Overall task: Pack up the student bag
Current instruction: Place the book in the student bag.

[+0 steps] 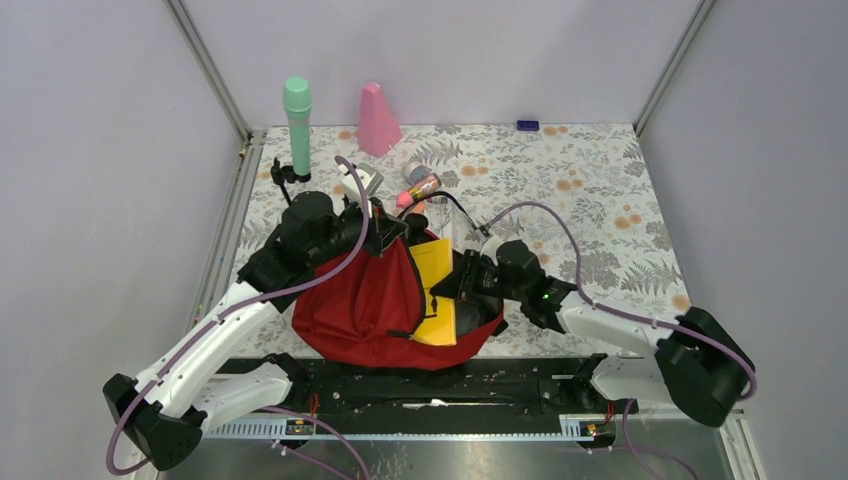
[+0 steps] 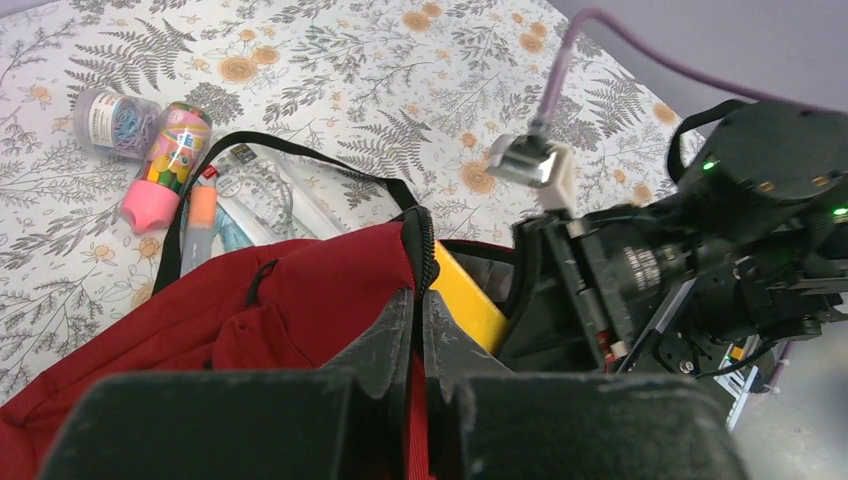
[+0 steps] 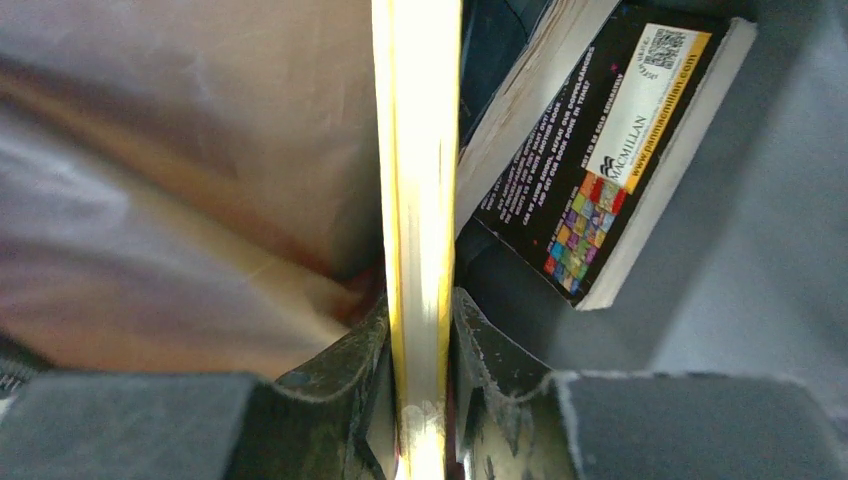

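The yellow book (image 3: 415, 150) stuck out of the student bag (image 1: 360, 300)
left gripper (image 2: 417, 340) pinched the bag's rim, right gripper (image 3: 420, 400) was clamped on the book's edge

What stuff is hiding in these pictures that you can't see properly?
Top view: inside the bag, covered by its own red fabric.
Right wrist view: the yellow book is edge-on in the right tool, cover unseen.
Right wrist view: the black book is cut off by the top edge; small print too small.
Top view: the blue thing far back, too small to name.
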`<state>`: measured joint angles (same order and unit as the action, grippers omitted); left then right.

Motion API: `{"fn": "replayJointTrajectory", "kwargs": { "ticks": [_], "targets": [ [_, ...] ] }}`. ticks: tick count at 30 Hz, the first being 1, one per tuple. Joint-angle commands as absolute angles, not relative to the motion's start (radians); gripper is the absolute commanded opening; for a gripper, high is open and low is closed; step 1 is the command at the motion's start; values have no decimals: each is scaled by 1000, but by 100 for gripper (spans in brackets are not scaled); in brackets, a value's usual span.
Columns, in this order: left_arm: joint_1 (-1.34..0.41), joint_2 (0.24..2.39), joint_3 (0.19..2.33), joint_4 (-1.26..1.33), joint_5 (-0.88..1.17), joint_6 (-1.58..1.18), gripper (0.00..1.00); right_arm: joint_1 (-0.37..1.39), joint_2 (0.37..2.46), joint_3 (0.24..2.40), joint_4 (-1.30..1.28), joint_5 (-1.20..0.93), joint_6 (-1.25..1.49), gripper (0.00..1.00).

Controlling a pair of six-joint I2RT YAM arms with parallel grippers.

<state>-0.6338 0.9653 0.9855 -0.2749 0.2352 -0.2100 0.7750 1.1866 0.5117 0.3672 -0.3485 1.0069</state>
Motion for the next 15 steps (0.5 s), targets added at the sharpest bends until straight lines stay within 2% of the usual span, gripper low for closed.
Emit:
{"fn": "replayJointTrajectory", "kwargs": {
  "ticks": [1,8,15],
  "targets": [
    [-622,924,981,-150,285,-222,0,822,1281,602,691,-308,1141,0],
    [-620,919,974,-141,312,-231,0,850,1466,655,913,-218,1257,0],
    [-618,921,966,-123,347,-251,0,917,1549,709,814,-70,1143,0]
  ]
}}
